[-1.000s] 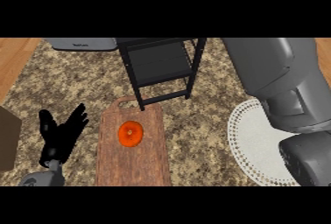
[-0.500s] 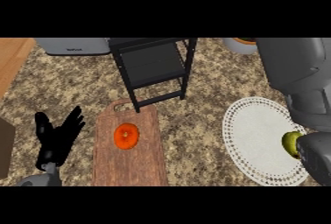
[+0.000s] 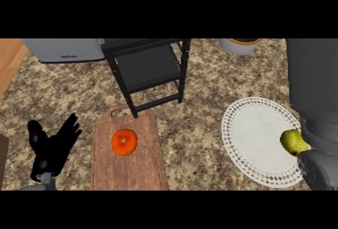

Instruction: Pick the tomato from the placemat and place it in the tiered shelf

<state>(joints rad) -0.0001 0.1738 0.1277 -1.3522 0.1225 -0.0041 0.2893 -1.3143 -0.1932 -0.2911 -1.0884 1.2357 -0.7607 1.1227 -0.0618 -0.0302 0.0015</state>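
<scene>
Left hand: your left hand [image 3: 51,145] is open, fingers up and spread, resting near the left edge of the table [image 3: 198,94]. It holds nothing.
Right hand: you cannot see the fingers of your right hand. Only the big grey arm [image 3: 315,103] shows down the right side, so I cannot tell if that hand is open or closed.
Tomato: the tomato [image 3: 123,142] is yellow-green. It sits on the placemat, not on the wooden board [image 3: 128,167], by your right arm.
Placemat: the white round placemat [image 3: 254,134] is well to the right. The yellow-green tomato lies on its right side, partly hidden by the arm.
Shelf: the black tiered shelf [image 3: 150,67] stands just behind the board, its front leg at the board's top edge.
How it will feel: the tomato is likely light, smooth and a bit slippery. It is soft, so it could squash or roll away.
Where to hold: curl your fingers round its wide middle, from both sides. Do not poke the top.
Writing: the grey box [image 3: 66,49] at the back left has small dark writing on its front, too small to read. No other labels show.
</scene>
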